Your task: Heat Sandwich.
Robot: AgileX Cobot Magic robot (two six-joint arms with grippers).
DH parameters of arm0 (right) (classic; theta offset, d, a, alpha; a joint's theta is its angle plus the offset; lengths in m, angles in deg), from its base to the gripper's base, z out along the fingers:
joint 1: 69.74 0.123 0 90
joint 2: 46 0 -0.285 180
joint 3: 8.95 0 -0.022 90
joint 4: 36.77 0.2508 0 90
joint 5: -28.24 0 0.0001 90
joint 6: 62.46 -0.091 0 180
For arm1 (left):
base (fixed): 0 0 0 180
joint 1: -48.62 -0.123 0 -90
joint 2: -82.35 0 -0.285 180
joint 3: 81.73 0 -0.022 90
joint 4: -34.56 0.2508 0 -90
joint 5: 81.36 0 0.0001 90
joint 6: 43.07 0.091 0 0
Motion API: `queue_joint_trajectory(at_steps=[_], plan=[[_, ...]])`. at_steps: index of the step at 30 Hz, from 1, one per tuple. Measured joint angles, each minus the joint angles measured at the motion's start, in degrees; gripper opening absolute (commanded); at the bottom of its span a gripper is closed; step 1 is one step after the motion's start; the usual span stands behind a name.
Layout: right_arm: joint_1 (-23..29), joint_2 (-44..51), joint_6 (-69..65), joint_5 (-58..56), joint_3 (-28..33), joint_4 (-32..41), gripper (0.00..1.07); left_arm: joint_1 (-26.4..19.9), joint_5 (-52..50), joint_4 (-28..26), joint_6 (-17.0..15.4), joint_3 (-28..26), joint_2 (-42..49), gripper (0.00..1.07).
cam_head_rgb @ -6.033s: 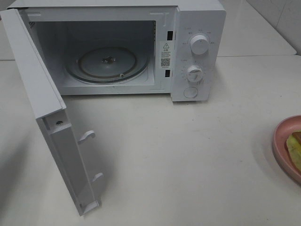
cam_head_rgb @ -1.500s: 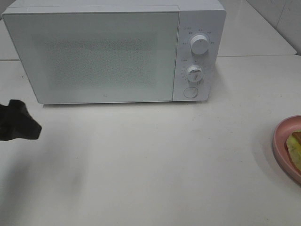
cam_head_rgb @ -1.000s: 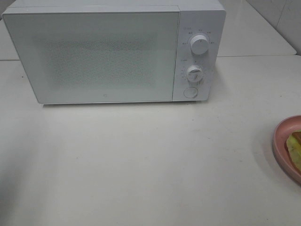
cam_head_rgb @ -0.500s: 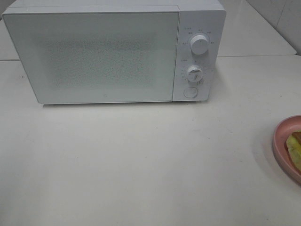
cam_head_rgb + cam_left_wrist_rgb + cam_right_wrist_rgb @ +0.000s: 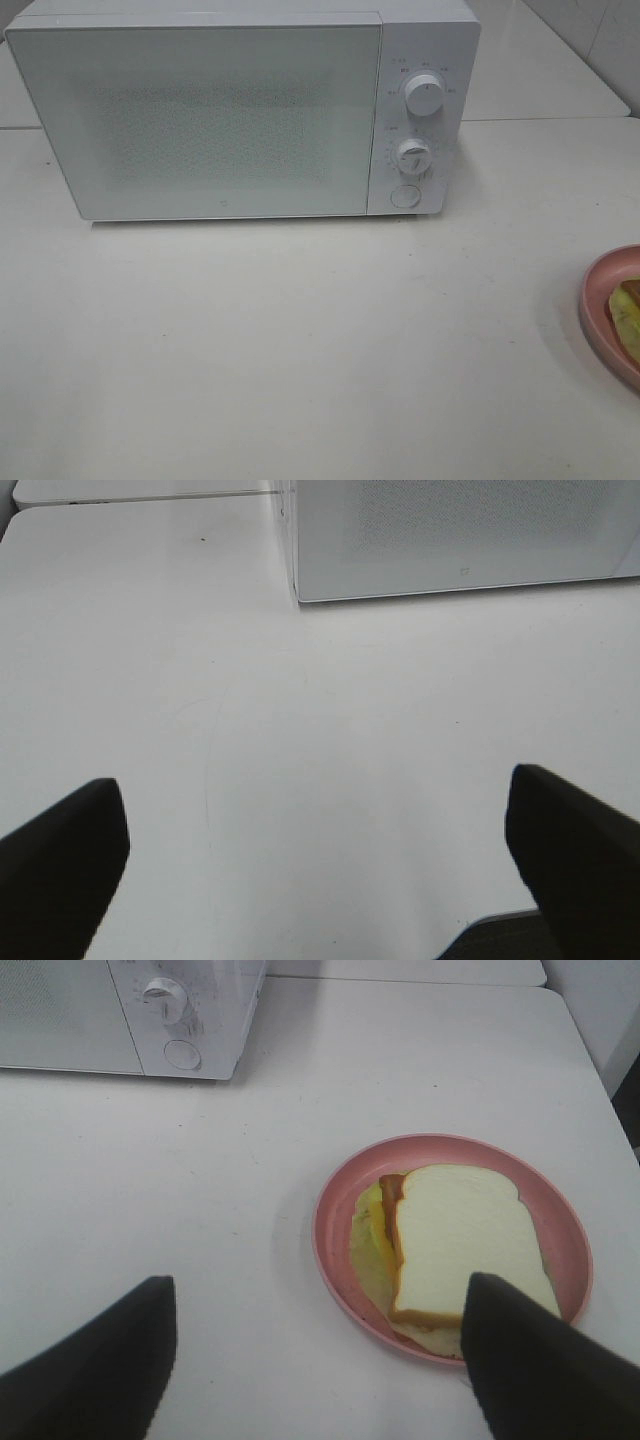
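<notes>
Microwave [image 5: 245, 110] door shut — sandwich [image 5: 455, 1245] outside.

You cannot read any text in these views. On the control panel of the microwave [image 5: 240, 110] there are small marks printed around the upper dial [image 5: 424, 96] and the lower dial [image 5: 412, 156], but they are too small and too blurred to read. A tiny mark sits low on the microwave door [image 5: 222, 201]; you cannot tell what it says. There is no readable label, brand or number.
</notes>
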Motion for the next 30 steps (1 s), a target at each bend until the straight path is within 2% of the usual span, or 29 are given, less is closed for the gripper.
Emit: queue_joint_trajectory(at_steps=[6,13,30], plan=[[0.0,0.0,0.0,0.0,0.0,0.0,0.75,-0.4,0.0,-0.1,0.0,0.0,1.6,0.97],[0.0,0.0,0.0,0.0,0.0,0.0,0.75,-4.1,0.0,-0.1,0.0,0.0,1.8,0.97],[0.0,0.0,0.0,0.0,0.0,0.0,0.75,-4.0,0.0,-0.1,0.0,0.0,1.8,0.97]])
